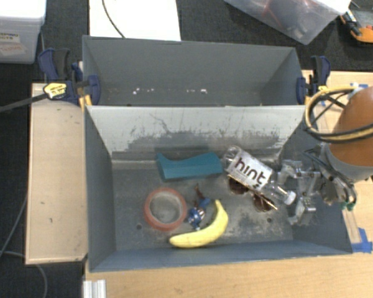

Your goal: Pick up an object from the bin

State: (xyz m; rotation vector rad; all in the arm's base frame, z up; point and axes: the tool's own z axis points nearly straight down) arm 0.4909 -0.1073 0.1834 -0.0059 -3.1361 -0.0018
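My gripper hangs low at the right side of the bin, close to the sloping right wall, and looks open. Just left of it a clear bottle with a white "hint" label lies on its side, its lower end touching or almost touching the gripper's near finger. The bottle's neck end shows at the gap between the fingers. A yellow banana lies on the floor near the front, further left.
A small blue and white object sits beside the banana. To its left lies a roll of reddish tape with a paler core. A teal block rests near the back wall. The arm's orange cover and cables overhang the right rim.
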